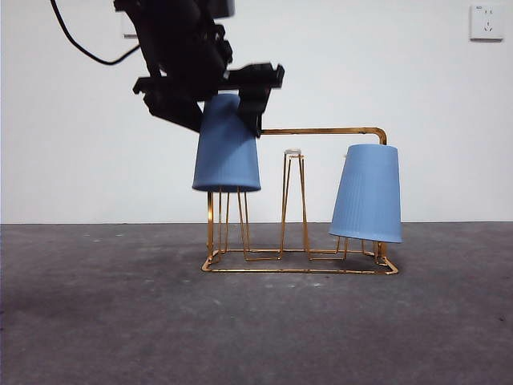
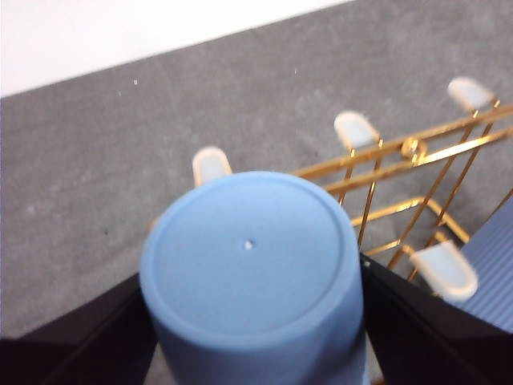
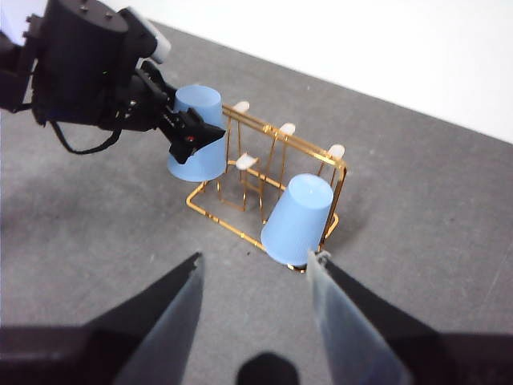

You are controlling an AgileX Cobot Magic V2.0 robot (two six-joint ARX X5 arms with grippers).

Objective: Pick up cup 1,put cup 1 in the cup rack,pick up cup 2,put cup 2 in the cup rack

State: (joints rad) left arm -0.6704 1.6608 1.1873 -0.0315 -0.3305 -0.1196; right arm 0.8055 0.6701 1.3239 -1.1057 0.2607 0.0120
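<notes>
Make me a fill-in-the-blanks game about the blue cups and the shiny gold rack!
1. Both cups are the colour ____.
2. The left gripper holds a cup ____ down over a peg of the cup rack.
3. The other cup already sits on the rack, tilted, and ____ gripper touches it.
4. The right gripper hangs back from the rack with its jaws ____.

Missing words: blue; upside; no; open

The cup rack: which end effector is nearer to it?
Left. The left end effector holds a blue cup over the cup rack; the right end effector is open, back from it.
</notes>
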